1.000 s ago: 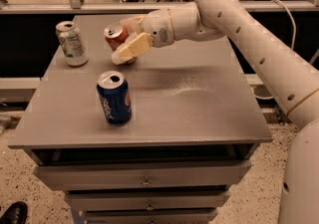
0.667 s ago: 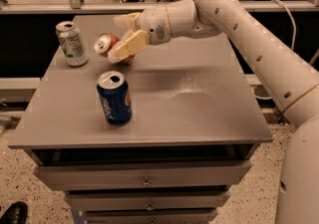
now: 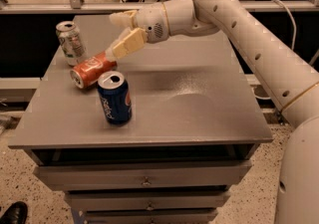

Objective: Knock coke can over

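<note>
**Coke can down since a second ago; gripper little moved behind it**

Moved: the coke can [image 3: 92,70], upright near the back of the table a second ago, is now laid on its side at left centre of the frame. Its silver top is turned toward the lower left.

1. Gripper [image 3: 114,37]. Located at upper centre-left, just above and to the right of the coke can. The fingers [image 3: 127,44] are spread and nothing is pinched. The lower fingertip is seen at the can's base end; whether it touches cannot be told.

2. Step in hand. The knock is judged done, or all but done. What remains is best handled by drawing the gripper up and back toward the upper right, clear of the can, so that the can is not pushed further or set rolling. No grasp is called for.

3. Surroundings.
   - Pepsi can [image 3: 114,97]: upright, just in front of the coke can and overlapping it in the frame. Contact cannot be told.
   - White can [image 3: 70,43]: upright at upper left, near the coke can.
   - Table [image 3: 199,113]: grey, with drawers [image 3: 144,178] below.

4. Obstructions. A further sweep toward the lower left would be met by the Pepsi can, which could be toppled. A sweep to the left would risk the white can. Rolling toward the table's left edge is judged possible. Nothing is seen standing in a retreat toward the upper right.
</note>
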Controlling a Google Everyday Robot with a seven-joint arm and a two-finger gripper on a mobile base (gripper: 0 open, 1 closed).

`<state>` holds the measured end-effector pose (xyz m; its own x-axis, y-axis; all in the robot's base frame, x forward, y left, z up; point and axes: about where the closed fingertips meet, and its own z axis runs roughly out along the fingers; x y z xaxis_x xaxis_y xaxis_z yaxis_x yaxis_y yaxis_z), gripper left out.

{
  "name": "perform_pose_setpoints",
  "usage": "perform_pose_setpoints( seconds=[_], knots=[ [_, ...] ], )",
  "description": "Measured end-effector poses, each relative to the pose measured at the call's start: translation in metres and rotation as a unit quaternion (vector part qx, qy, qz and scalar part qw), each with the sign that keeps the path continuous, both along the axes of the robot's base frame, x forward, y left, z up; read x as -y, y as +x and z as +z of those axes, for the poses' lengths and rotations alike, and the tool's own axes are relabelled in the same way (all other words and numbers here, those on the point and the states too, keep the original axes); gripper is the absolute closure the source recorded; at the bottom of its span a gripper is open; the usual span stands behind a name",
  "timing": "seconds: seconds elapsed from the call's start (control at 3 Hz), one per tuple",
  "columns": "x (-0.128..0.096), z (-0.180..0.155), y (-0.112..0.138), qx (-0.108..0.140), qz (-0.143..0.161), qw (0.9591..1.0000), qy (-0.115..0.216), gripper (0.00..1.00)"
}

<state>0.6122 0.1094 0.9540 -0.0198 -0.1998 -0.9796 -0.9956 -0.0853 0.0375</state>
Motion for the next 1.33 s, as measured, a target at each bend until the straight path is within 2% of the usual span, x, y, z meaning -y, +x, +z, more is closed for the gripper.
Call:
perform_pose_setpoints(
  seconds=[0.33, 0.67, 1.0, 1.33],
  knots=[
    [0.019, -0.009, 0.022, 0.022, -0.042, 0.9988, -0.010, 0.00],
    [0.060, -0.019, 0.061, 0.053, -0.119, 0.9911, -0.029, 0.00],
    [0.102, -0.018, 0.093, 0.079, -0.185, 0.9785, -0.045, 0.00],
    [0.102, -0.018, 0.093, 0.079, -0.185, 0.9785, -0.045, 0.00]
  ],
)
